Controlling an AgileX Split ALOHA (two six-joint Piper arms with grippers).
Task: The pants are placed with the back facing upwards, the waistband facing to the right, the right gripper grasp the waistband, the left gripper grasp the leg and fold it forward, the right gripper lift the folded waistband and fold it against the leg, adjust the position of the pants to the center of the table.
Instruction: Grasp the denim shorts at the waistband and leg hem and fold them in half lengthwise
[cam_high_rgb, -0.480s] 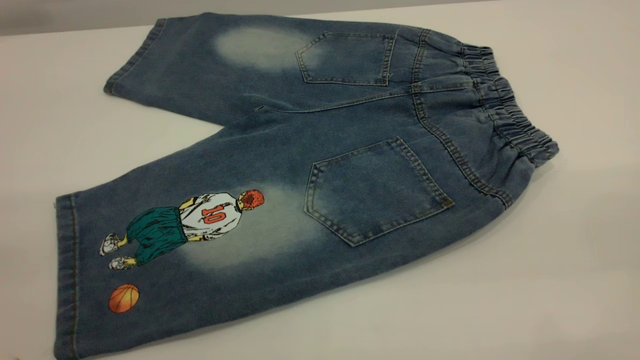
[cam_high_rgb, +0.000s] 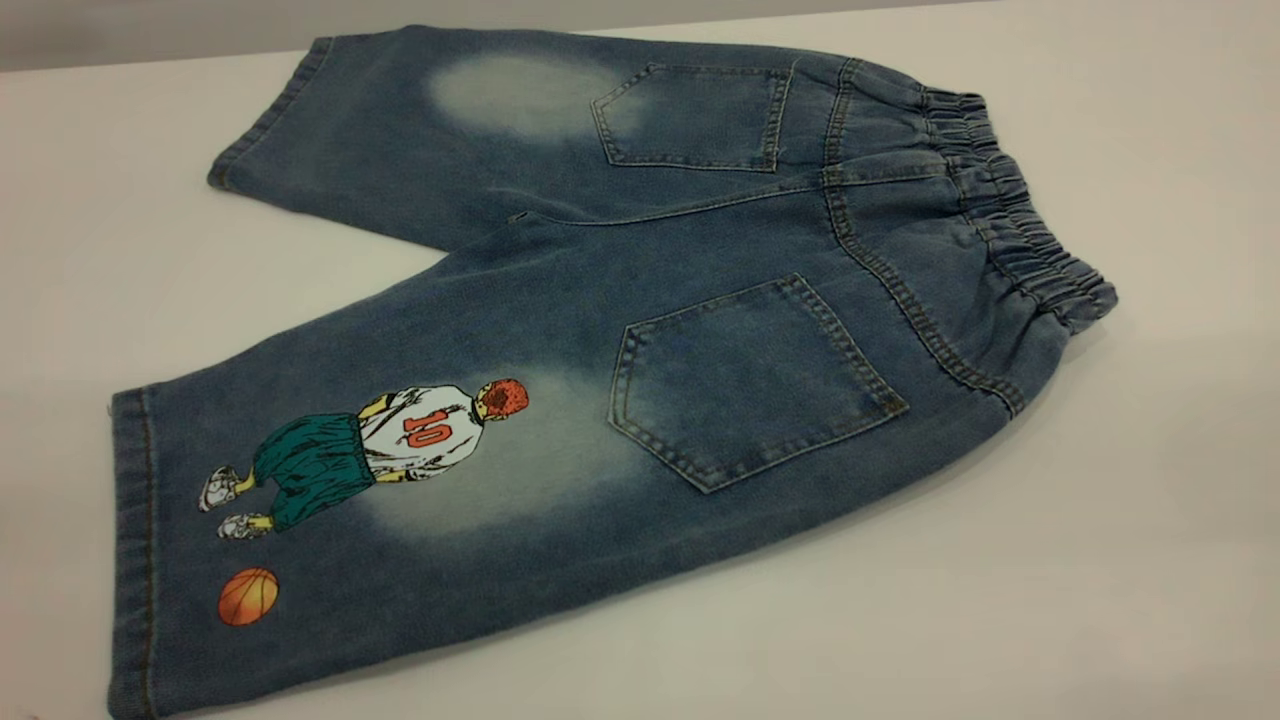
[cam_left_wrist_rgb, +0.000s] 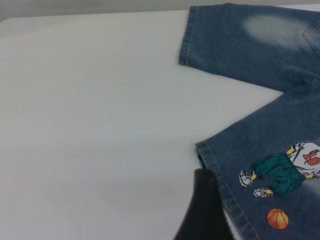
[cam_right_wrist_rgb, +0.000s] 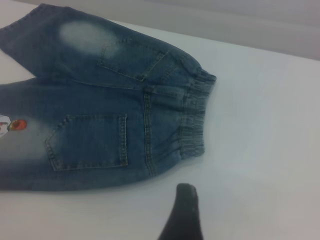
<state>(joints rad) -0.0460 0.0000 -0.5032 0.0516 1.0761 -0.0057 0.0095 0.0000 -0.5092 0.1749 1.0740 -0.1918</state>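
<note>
The pants (cam_high_rgb: 640, 330) lie flat on the table (cam_high_rgb: 1100, 560), back up, both patch pockets showing. The waistband (cam_high_rgb: 1020, 220) points right. The printed leg (cam_high_rgb: 330, 480) is the near one, with the number 10 player and an orange basketball (cam_high_rgb: 247, 596). Neither gripper appears in the exterior view. In the left wrist view, my left gripper (cam_left_wrist_rgb: 235, 215) hovers at the printed leg's hem (cam_left_wrist_rgb: 212, 165), with one dark finger (cam_left_wrist_rgb: 204, 205) showing, open and empty. In the right wrist view, my right gripper (cam_right_wrist_rgb: 225, 212) is open over bare table just short of the waistband (cam_right_wrist_rgb: 196, 115), one finger (cam_right_wrist_rgb: 183, 215) showing.
The plain leg (cam_high_rgb: 400, 130) reaches toward the table's far edge (cam_high_rgb: 100, 60). White tabletop runs left of the leg hems (cam_left_wrist_rgb: 90, 125) and right of the waistband (cam_right_wrist_rgb: 270, 130).
</note>
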